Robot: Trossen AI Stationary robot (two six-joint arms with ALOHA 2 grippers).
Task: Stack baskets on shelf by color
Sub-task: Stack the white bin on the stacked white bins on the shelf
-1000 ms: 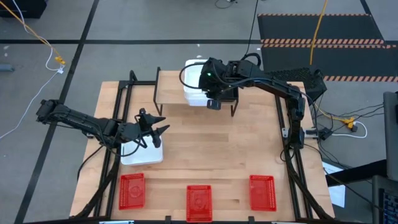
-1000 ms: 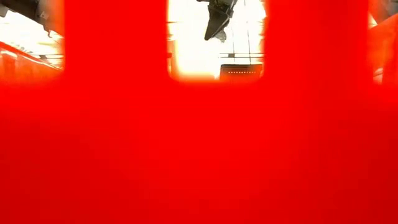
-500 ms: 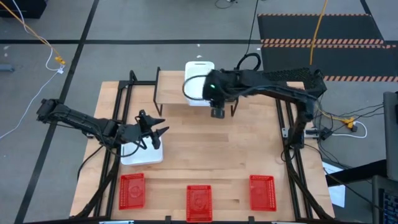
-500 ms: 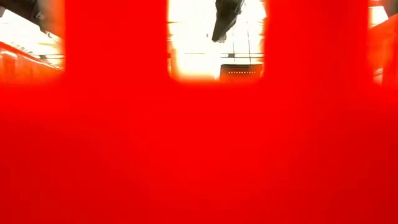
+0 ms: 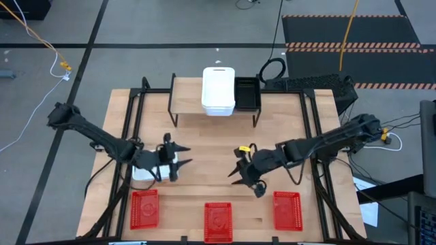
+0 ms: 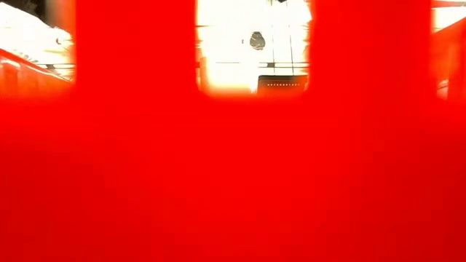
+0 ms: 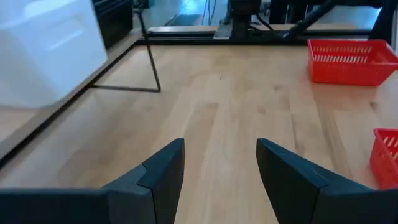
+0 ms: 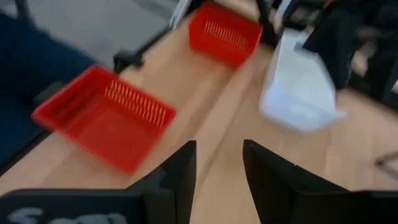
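Observation:
The shelf (image 5: 187, 95) stands at the table's far middle. On it sit a stack of white baskets (image 5: 218, 90) and, on the stack's right, a black basket (image 5: 246, 94). One white basket (image 5: 142, 173) rests on the table at the left, partly under my left arm. Three red baskets (image 5: 144, 208) (image 5: 218, 221) (image 5: 287, 209) stand in a row along the near edge. My left gripper (image 5: 182, 155) (image 7: 221, 168) is open just right of the lone white basket, over bare wood. My right gripper (image 5: 236, 165) (image 8: 217, 168) is open above the table's middle, facing a red basket (image 8: 106, 118) and the lone white basket (image 8: 298, 87).
Black frame rails (image 5: 129, 136) run along the table's left and right sides. A thin shelf leg (image 7: 149, 59) stands ahead of my left gripper. A red basket (image 6: 233, 182) fills nearly the whole low view. Bare wood lies between the two grippers.
My right gripper has left the white stack on the shelf and swung down toward the near edge, to the table's middle, turning as it went; the black basket beside the stack shows now. My left gripper has shifted a little toward the near right, past the lone white basket.

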